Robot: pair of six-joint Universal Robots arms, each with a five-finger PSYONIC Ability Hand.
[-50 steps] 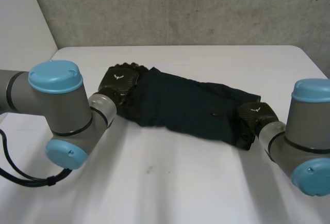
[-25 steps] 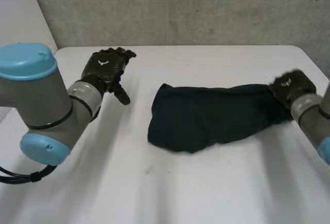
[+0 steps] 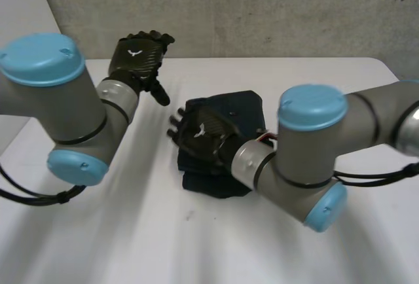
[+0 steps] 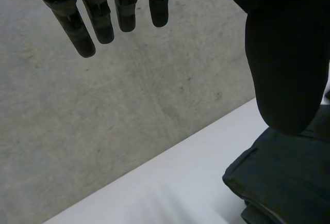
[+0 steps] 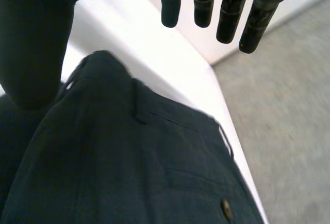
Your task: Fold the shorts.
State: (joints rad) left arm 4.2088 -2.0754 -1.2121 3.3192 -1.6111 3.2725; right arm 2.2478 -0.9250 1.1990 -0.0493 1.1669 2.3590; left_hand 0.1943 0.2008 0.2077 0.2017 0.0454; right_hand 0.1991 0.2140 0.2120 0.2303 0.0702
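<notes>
— How many garments?
— One pair of shorts (image 3: 230, 108), bunched in the middle of the table (image 3: 321, 81).
— And the hands?
— Two. The right hand (image 3: 203, 133) is over the shorts, fingers straight, gripping nothing. The left hand (image 3: 135, 58) is raised nearby, open and empty.

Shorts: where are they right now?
In the head view the shorts lie folded centrally on the table, under the right robot hand; the left robot hand hovers apart.

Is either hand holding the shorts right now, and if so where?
Nothing is held. The left hand is up off the table, fingers straight. The right hand is over the folded shorts, fingers straight, not curled round the cloth.
</notes>
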